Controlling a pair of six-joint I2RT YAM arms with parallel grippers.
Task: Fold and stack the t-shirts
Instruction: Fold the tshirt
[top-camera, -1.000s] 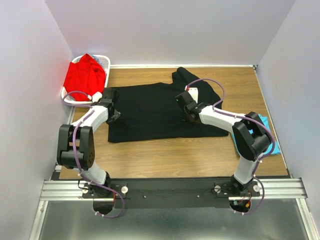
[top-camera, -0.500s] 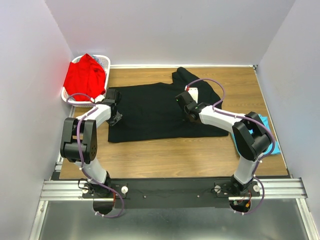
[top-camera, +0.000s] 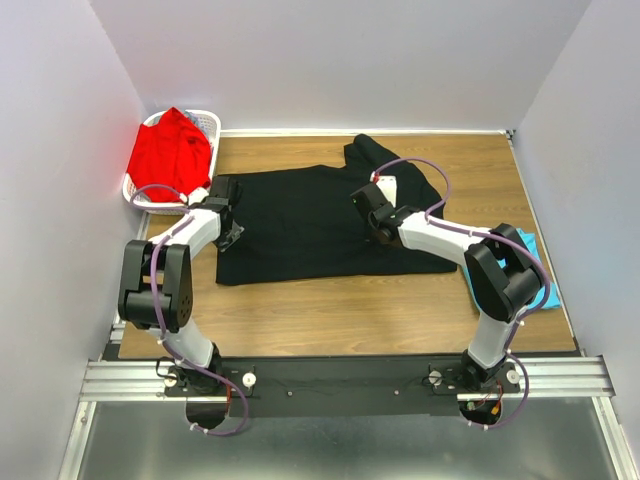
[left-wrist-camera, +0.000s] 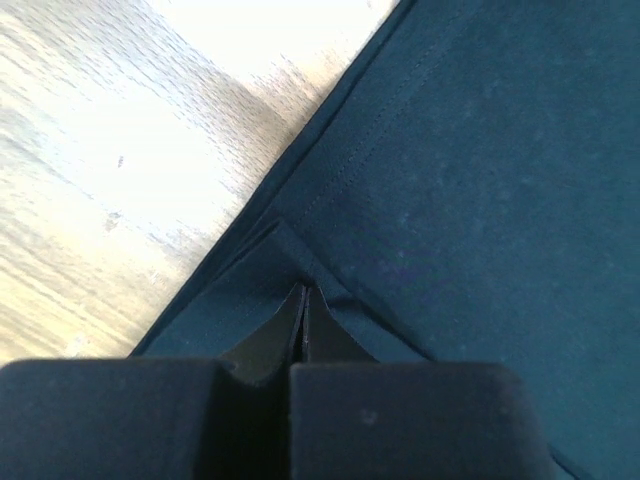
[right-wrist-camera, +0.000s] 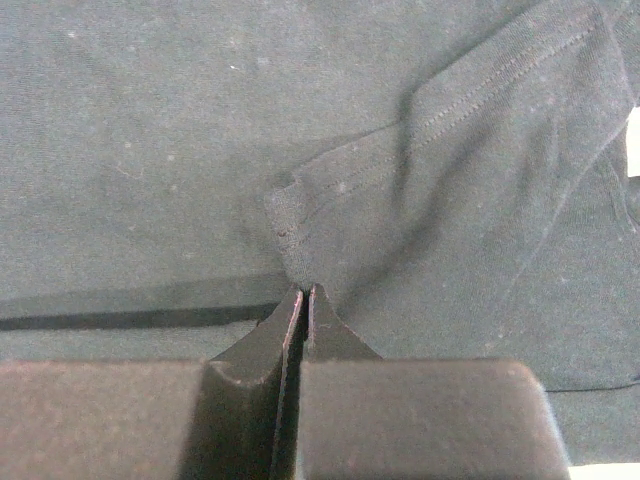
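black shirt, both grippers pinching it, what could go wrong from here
Both grips look thin: the left gripper holds only a hem corner of the black t-shirt, the right gripper a small seam edge; either may slip when lifted.
The left gripper is also close to the basket holding the red t-shirt; a swing might knock it.

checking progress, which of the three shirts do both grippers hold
The large black cloth t-shirt, pinched by the left gripper and right gripper. The bright red shirt fills the white lattice basket, the turquoise shirt beside the right arm.
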